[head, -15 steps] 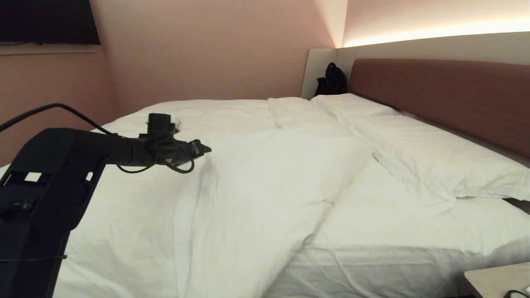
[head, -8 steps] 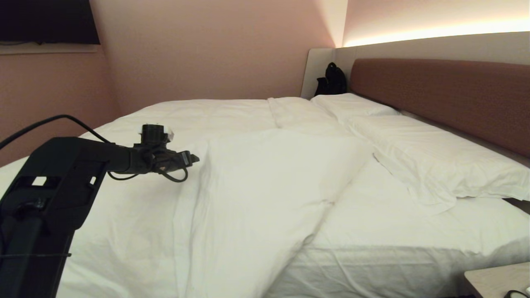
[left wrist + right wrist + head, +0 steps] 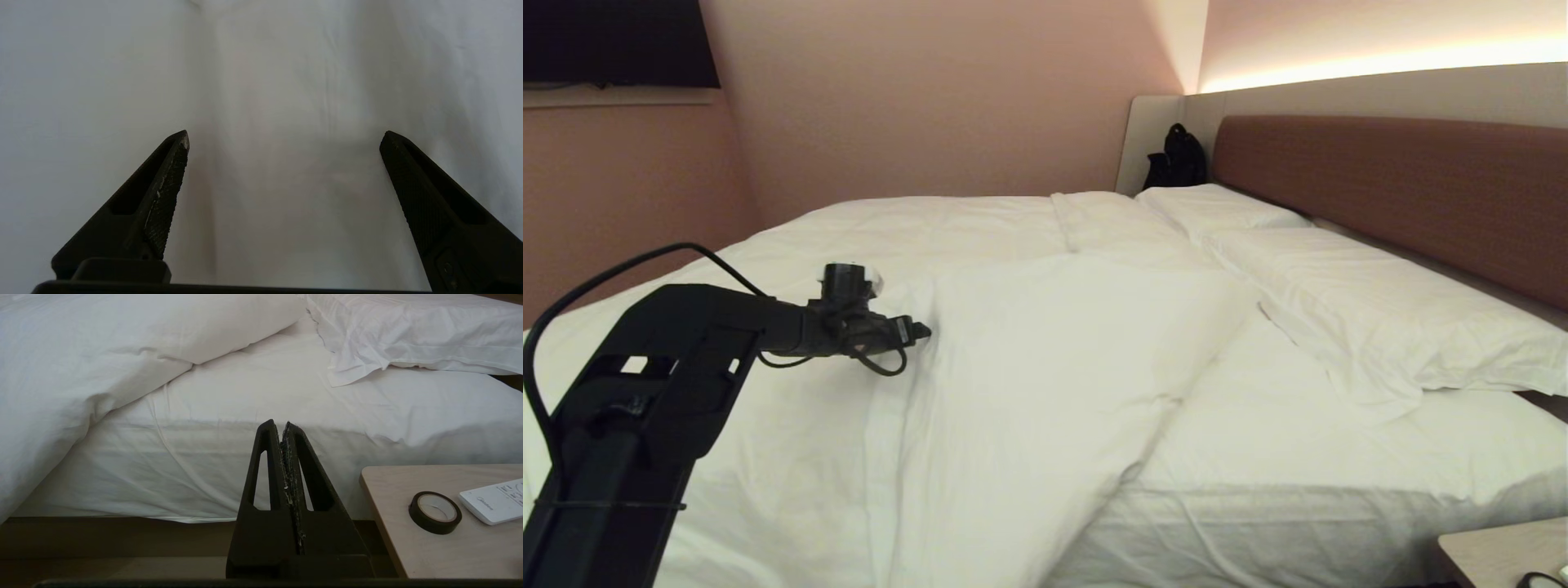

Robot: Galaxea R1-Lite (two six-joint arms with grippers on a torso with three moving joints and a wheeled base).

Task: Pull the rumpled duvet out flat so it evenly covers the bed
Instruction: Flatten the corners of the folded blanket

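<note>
1. The duvet (image 3: pixel 1013 359) lies on the bed (image 3: pixel 1258 523), bunched toward the foot. Its top edge runs slantwise, so a patch of sheet (image 3: pixel 1298 441) near the pillows (image 3: pixel 1380 318) shows bare.
2. The left gripper (image 3: pixel 919 330) hangs low over the duvet, next to a long fold. Its two fingers (image 3: pixel 167 192) stand wide apart with nothing between them, only white cloth below.
3. The right gripper (image 3: pixel 284 428) is pressed shut and holds nothing. It points at the side of the bed, beside a small table (image 3: pixel 408 555) with a roll of tape (image 3: pixel 435 512) on it.
4. What could go wrong: the cloth under the left gripper is smooth there, so the fingers might close on air or pinch only a thin bit that slips out.
5. A pull from this one spot could drag the duvet crooked, and the bare patch would stay bare.
6. The fingers could also grab the sheet along with the duvet and mess it up.
</note>
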